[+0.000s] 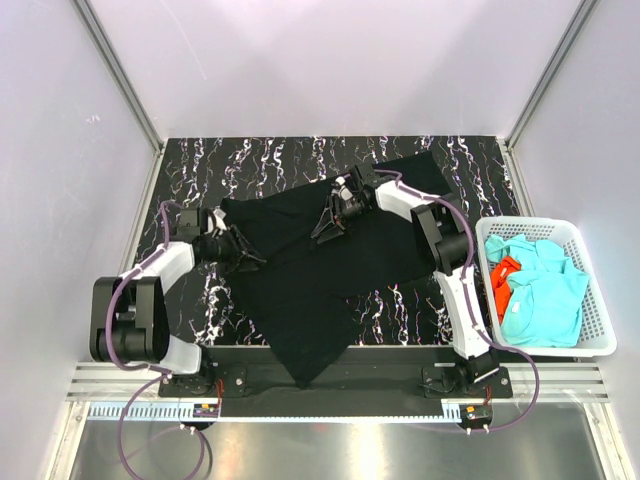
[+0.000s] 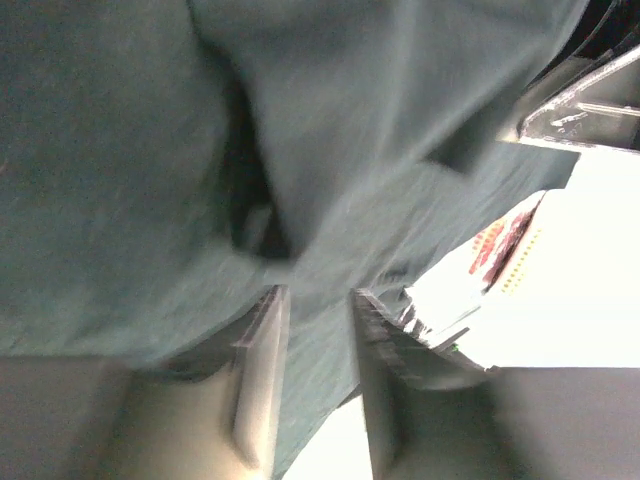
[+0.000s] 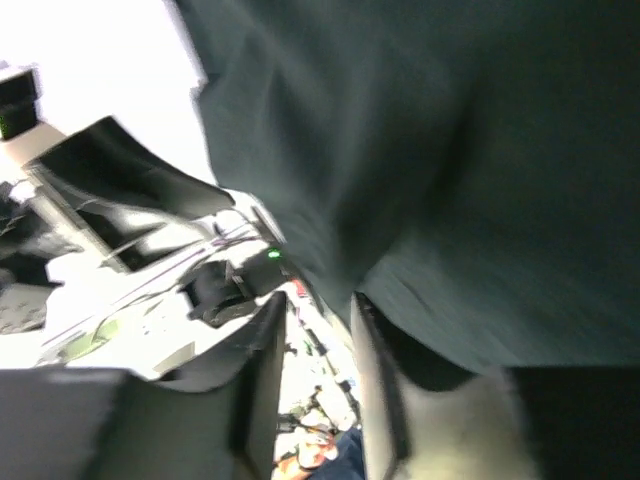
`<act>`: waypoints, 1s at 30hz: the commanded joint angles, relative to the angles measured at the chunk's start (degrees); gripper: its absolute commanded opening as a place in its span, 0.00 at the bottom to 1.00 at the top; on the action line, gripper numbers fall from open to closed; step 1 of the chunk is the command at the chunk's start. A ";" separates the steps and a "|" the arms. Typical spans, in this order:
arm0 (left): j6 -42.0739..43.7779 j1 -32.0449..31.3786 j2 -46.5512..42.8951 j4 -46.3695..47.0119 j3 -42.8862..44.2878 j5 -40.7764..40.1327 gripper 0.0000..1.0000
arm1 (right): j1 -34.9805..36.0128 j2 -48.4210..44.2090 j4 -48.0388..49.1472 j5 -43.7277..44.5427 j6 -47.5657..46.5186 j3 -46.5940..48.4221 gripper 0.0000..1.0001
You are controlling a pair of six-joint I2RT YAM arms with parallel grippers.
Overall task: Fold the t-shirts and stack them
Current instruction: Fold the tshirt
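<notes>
A black bench [image 1: 200, 165] veined with white fills the middle of the frame. A large black t-shirt [image 1: 300, 300] lies spread across its centre, with one end draping over the lower edge. A white lattice basket [image 1: 598, 310] sits at the right edge.

Large t-shirt [image 1: 310, 290] spread across the middle of the table [image 1: 200, 160], its front end overhanging the near edge. Left end effector [image 1: 235, 248] at the shirt's left edge; right end effector [image 1: 330, 225] over its rear middle. Basket [image 1: 600, 320] at the far right, with smaller t-shirts [image 1: 540, 295] piled in it.
</notes>
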 commanded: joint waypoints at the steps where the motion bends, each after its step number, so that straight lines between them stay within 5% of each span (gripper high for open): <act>1: 3.74 1.50 -6.54 -4.61 1.42 -2.73 0.52 | -0.45 -1.33 -16.46 7.14 -10.93 5.12 0.43; 6: 7.17 7.66 -7.71 -4.10 7.11 -8.10 0.61 | -0.97 -8.62 -21.05 18.75 -14.90 2.05 0.50; 10: 8.67 8.71 2.28 1.00 14.06 -8.10 0.61 | -1.59 -11.61 -21.84 22.71 -16.83 1.17 0.51; 17: 4.90 8.98 17.67 8.29 26.19 -6.17 0.56 | -0.63 -9.59 -21.15 19.56 -18.07 1.87 0.50; 30: 2.43 9.15 30.53 8.83 38.07 -9.42 0.48 | 1.04 -8.98 -14.73 16.30 -13.67 -1.20 0.50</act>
